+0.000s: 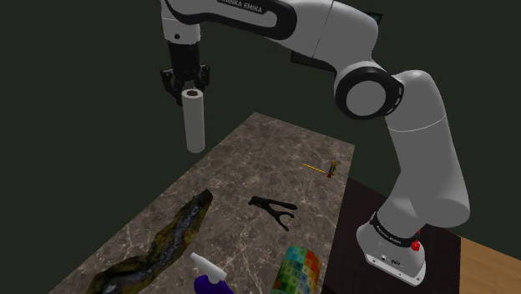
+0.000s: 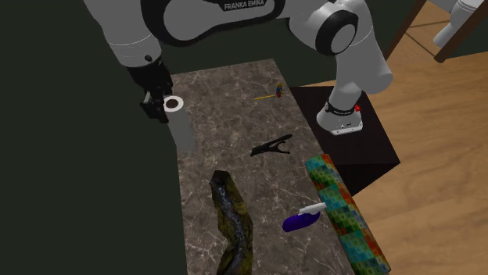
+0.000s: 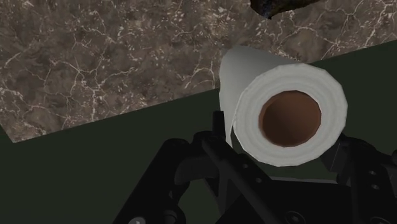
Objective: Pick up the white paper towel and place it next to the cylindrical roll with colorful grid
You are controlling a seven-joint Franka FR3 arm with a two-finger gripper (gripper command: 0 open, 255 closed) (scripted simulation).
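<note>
Gripper (image 1: 189,86) clamped on white paper towel (image 1: 194,125): 1 upright roll, aloft. Wrist view adds brown core (image 3: 289,116). Grid roll (image 1: 296,271) at shoulder view's 5 o'clock.

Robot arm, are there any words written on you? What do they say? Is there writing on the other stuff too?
"FRANKA EMIKA": on the upper link of the white arm, in light letters, seen in the second exterior view; in the shoulder view its start is cut off.
Small marks on the arm's base: too small to read.
Paper towel, colourful grid roll, purple spray bottle: no writing to be seen.
</note>
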